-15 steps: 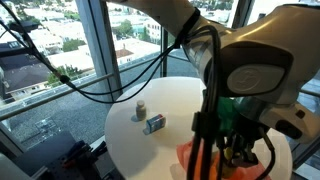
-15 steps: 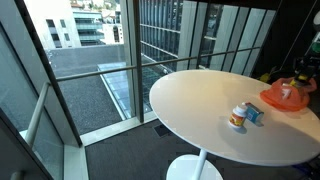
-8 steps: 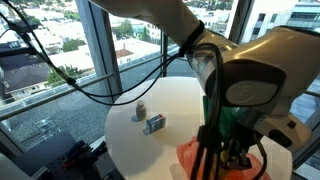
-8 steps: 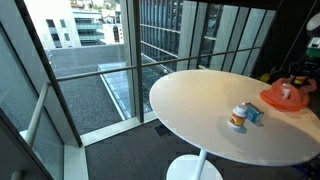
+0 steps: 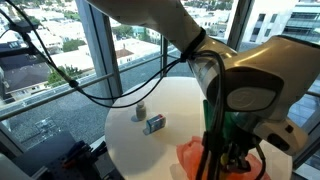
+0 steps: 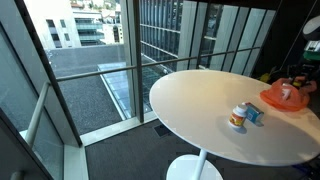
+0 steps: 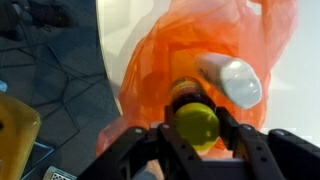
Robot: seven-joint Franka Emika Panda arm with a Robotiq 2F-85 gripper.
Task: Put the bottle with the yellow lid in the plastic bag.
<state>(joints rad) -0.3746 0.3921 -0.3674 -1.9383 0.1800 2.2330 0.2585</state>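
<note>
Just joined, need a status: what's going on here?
The gripper is shut on the bottle with the yellow lid, holding it over the open orange plastic bag at the edge of the round white table. A white bottle already lies in the bag. The held one is not yet released.

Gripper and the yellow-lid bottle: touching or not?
Touching. In the wrist view the gripper clamps the yellow-lid bottle from both sides with no gap, above the orange bag.
</note>
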